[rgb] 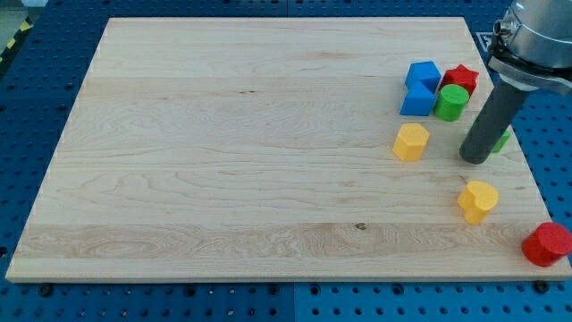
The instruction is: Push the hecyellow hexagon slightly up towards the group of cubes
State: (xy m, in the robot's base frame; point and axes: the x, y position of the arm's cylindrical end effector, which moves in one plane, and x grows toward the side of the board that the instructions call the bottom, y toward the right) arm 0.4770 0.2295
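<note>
Yellow hexagon (pixel 411 142) sits flat, six-sided, apart below the blue cube (pixel 418 99); my tip (pixel 475 160) to its right.

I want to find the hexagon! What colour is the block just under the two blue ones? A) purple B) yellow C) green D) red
B: the yellow hexagon sits just below the blue blocks, to the view's left of my tip.

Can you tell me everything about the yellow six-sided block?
The yellow hexagon block is a small chunky piece, matte like painted wood. It lies flat on the pale wooden board, in the view's right half, just below the blue blocks and green cylinder. Nothing touches it. My tip rests to its right, apart.
</note>
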